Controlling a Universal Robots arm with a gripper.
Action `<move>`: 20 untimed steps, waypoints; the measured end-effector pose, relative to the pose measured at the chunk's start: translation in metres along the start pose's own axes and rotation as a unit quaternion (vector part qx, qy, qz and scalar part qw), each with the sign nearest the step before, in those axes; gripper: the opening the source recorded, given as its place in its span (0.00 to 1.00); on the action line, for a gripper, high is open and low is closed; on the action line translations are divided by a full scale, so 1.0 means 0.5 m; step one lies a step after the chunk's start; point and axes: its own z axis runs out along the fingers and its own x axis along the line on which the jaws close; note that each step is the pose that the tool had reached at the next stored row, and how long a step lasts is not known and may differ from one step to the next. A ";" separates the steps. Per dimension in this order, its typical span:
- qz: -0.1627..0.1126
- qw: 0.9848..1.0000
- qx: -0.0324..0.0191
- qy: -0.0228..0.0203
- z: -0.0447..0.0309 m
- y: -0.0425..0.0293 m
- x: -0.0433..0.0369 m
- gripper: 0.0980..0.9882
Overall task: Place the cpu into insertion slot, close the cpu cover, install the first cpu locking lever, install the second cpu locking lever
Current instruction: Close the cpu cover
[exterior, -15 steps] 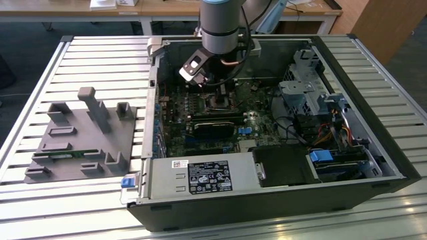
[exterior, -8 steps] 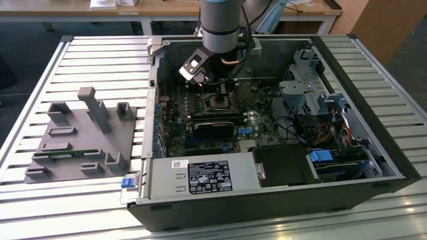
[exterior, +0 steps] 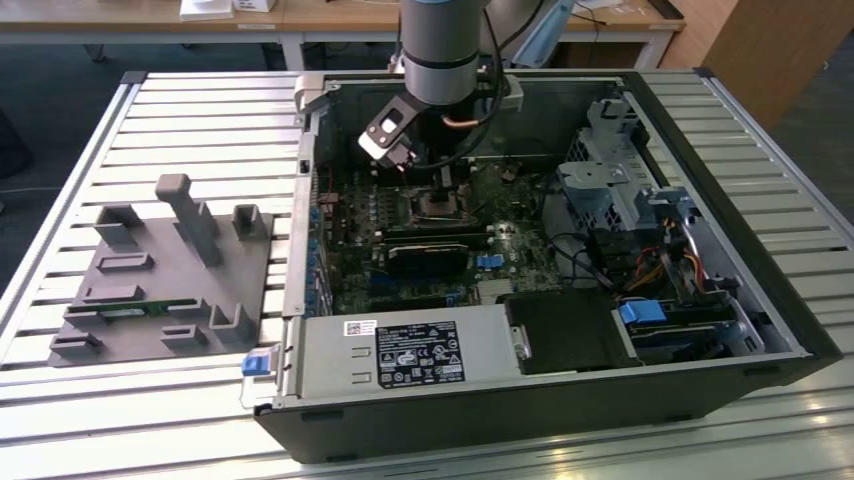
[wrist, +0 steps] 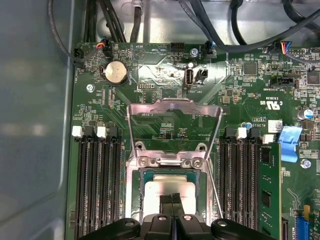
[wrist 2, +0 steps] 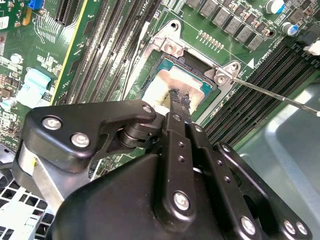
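Cpu [wrist: 157, 192] is already seated in the insertion slot [wrist: 141, 200], straight under the jaws, which are pressed together, empty. Cpu cover [wrist: 174, 103] is stood up, unclosed.

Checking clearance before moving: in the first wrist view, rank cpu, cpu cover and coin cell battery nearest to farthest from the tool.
1. cpu, in the insertion slot under the tool.
2. cpu cover, raised open behind the slot.
3. coin cell battery, on the motherboard past the cover.
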 end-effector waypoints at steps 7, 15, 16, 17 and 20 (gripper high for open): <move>0.000 1.000 0.000 0.000 -0.009 0.001 0.000 0.01; 0.000 1.000 0.000 0.000 -0.028 0.002 0.001 0.01; 0.000 1.000 0.000 0.000 -0.028 0.002 0.001 0.01; 0.000 1.000 0.000 0.000 -0.028 0.002 0.001 0.01; 0.000 1.000 0.000 0.000 -0.028 0.001 -0.002 0.01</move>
